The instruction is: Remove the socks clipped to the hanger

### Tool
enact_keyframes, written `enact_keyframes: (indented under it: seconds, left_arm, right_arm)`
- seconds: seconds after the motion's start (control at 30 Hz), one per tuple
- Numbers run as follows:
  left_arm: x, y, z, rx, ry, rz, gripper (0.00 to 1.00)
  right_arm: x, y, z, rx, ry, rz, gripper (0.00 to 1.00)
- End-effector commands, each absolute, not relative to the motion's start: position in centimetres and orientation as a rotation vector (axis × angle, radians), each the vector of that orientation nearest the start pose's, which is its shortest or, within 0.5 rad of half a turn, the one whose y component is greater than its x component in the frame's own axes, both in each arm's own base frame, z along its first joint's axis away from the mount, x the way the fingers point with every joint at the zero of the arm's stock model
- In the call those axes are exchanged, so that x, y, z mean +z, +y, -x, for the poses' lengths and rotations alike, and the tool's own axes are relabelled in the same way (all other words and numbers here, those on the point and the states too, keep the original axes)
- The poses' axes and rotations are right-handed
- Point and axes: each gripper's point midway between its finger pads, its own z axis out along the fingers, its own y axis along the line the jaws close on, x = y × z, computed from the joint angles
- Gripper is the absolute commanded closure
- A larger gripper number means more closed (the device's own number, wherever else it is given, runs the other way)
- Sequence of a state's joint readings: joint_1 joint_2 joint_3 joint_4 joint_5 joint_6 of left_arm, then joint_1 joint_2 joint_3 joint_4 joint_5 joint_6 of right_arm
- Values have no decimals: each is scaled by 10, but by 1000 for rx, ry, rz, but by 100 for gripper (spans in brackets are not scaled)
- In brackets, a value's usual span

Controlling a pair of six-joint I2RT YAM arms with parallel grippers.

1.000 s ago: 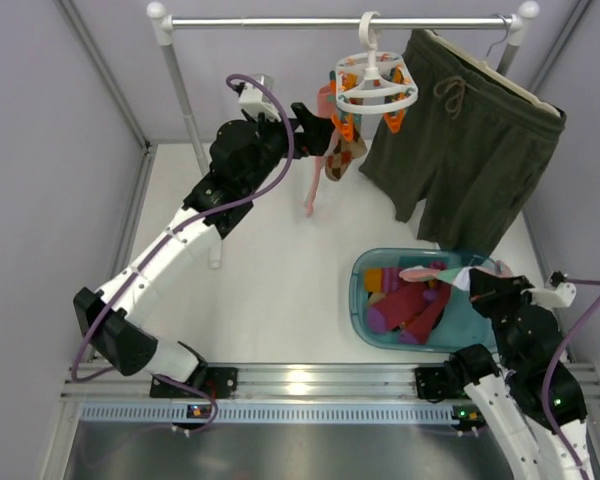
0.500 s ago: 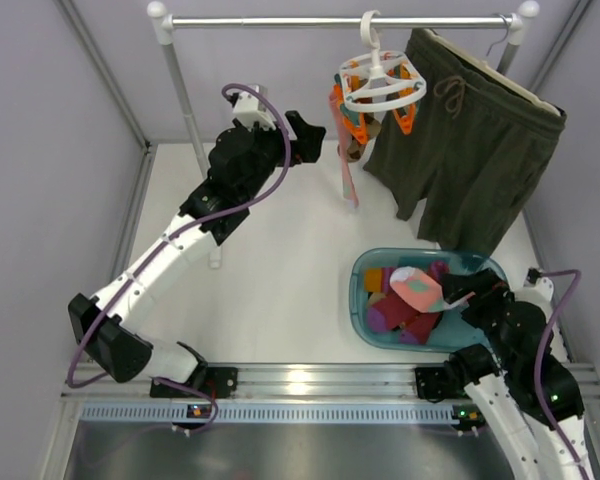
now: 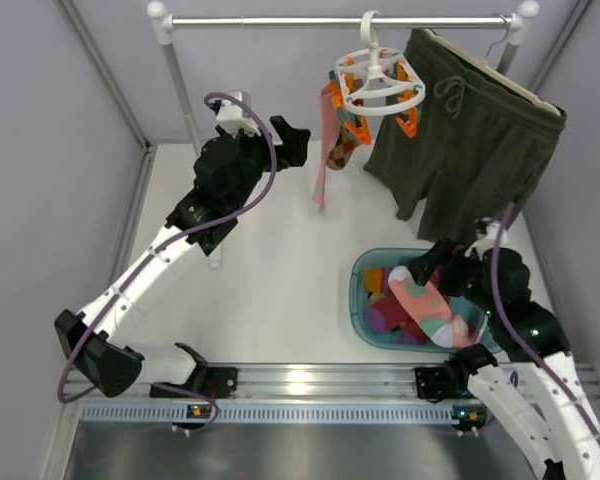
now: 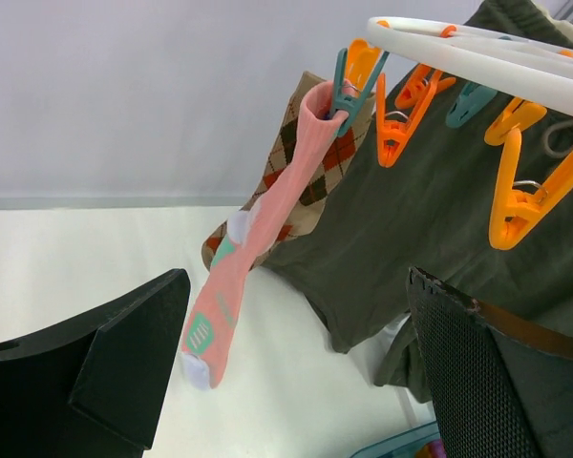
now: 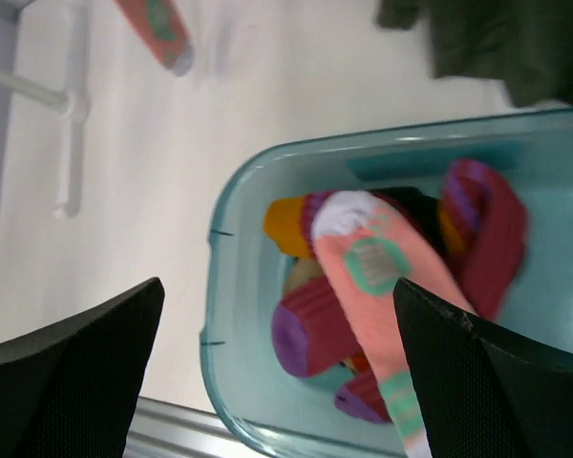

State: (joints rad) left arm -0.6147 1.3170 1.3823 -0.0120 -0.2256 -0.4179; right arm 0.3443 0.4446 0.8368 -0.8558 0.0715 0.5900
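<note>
- A pink-teal patterned sock [image 4: 253,239] is hanging from the white plastic ring hanger [image 4: 477,52], with a brown-orange argyle sock [image 4: 310,162] behind it; the marks on its teal patch are unreadable.
- I'm holding the left gripper [image 4: 296,286] nearby, jaws wide and empty.
- The right gripper [image 5: 277,286] is gaping wide over the teal plastic basin [image 5: 229,315] of socks.

Bare tabletop [image 3: 270,270] lies open between my left jaws and the hanging sock [image 4: 253,243]; shorts [image 3: 470,140] crowd close behind the hanger [image 3: 377,88].

The hanger [image 4: 477,52] dangles a pink sock [image 4: 258,239] and argyle sock [image 4: 310,162].
</note>
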Motion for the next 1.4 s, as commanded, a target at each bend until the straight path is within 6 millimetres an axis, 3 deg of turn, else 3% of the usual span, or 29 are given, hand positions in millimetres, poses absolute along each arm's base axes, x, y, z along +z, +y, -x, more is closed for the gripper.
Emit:
enact_keyframes:
  seconds: [0.0,0.1,0.17,0.2,0.27,0.3,0.43,0.57,0.6,0.73,0.77,0.8,0.87,0.9,1.0,1.1,1.2,1.23,1.3,1.37]
  left_arm:
    - [443,-218,-367,-626,1486,73,2]
    - [438,-209,-363,-595,1516,97,2]
    - [435,-201,-361,-566,1521,118,2]
    - [431,-197,-361,-545,1534,120,2]
    - [423,-194,-357,-531,1548,114,2]
    - [422,-193,-355,-535,1549,115,2]
    - [416,-195,-342,-574,1562,71,2]
    - [418,-192,-332,-589,1560,46,2]
    - [420,-191,-330,-588,1555,44,2]
    - [424,-183,-323,-574,1542,42,2]
    - [425,-183,-322,-573,1540,36,2]
    - [426,-184,-322,-576,1537,33,2]
    - [430,-183,-320,-577,1528,30,2]
    - [432,-182,-320,-574,1522,31,2]
    - [433,-182,-324,-554,1523,22,2]
    - [436,-190,-331,-551,1527,-3,2]
    - [440,-207,-339,-592,1534,-48,2]
    - [450,-214,-339,-624,1520,-67,2]
    - [449,-226,-347,-650,1531,-91,2]
    - [462,-238,-347,-698,1512,-127,2]
  right_arm:
    - [239,145,-198,878,1944,-14,1]
    - [265,181,-232,996,1696,113,0]
    - [278,187,-269,866,1641,103,0]
    - [282,204,-271,820,1609,191,1]
    - [283,221,-300,730,1579,183,0]
    - [299,233,-309,742,1501,194,1]
    - [288,276,-382,630,1535,242,3]
    - [283,281,-436,469,1474,182,15]
    - [283,273,-448,405,1463,133,16]
    - [267,279,-496,266,1453,69,19]
    - [262,282,-502,246,1452,80,22]
    - [254,286,-512,225,1448,78,32]
    - [259,288,-518,226,1402,61,45]
    - [257,288,-521,197,1393,72,59]
    - [268,287,-515,240,1336,52,88]
    - [277,289,-488,321,1275,95,95]
    - [281,288,-444,455,1248,181,99]
    - [281,290,-434,493,1246,215,99]
    - [277,286,-408,612,1258,277,99]
    - [274,272,-397,730,1268,266,99]
